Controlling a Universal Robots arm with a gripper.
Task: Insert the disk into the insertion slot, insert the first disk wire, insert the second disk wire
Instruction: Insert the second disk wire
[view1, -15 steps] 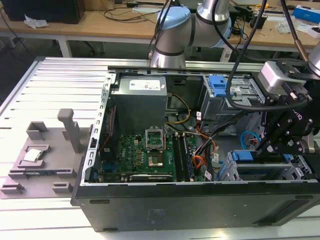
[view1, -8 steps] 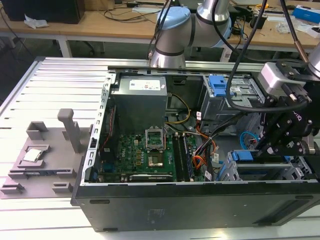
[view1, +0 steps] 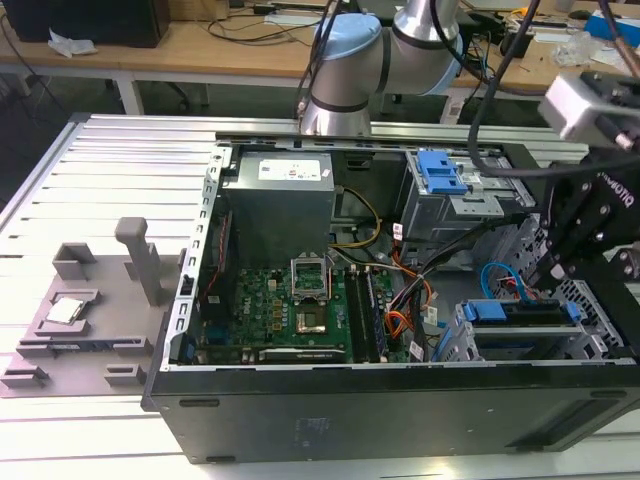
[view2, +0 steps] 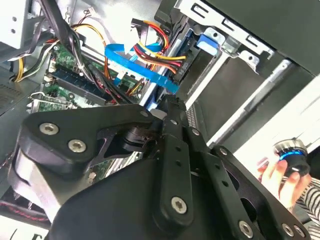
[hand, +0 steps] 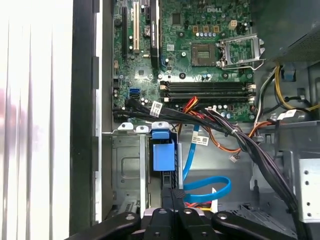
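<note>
- The fingers (hand: 172, 197) are lying close together in the first wrist view, their black tips meeting over the edge of the disk; whether they are pinching anything between them cannot be told.
- The gripper (view1: 556, 272) is hanging at the exterior view's right end of the open computer case (view1: 400, 420), reaching down beside the drive cage.
- The disk (view1: 520, 311) is sitting in the insertion slot (view1: 470, 345) — its blue carrier is showing along the top of the silver cage, in the corner of the case nearest the camera at the exterior view's right.
- In the first wrist view the blue carrier tab (hand: 163, 155) is standing just beyond the fingertips, framed by the grey metal of the cage.
- A flat blue cable (hand: 207, 187) is looping just beside the disk, next to a bundle of red, orange and yellow wires (view2: 160, 50).
- The motherboard (view1: 290, 310) is lying on the floor of the case, with the grey power supply (view1: 280, 195) standing behind it.
- A person's hand (view2: 280, 175) is holding a small black and blue object — seen at the edge of the second wrist view, outside the case.
- A grey parts holder (view1: 90, 310) is resting on the slatted table (view1: 120, 180), right beside the case.
</note>
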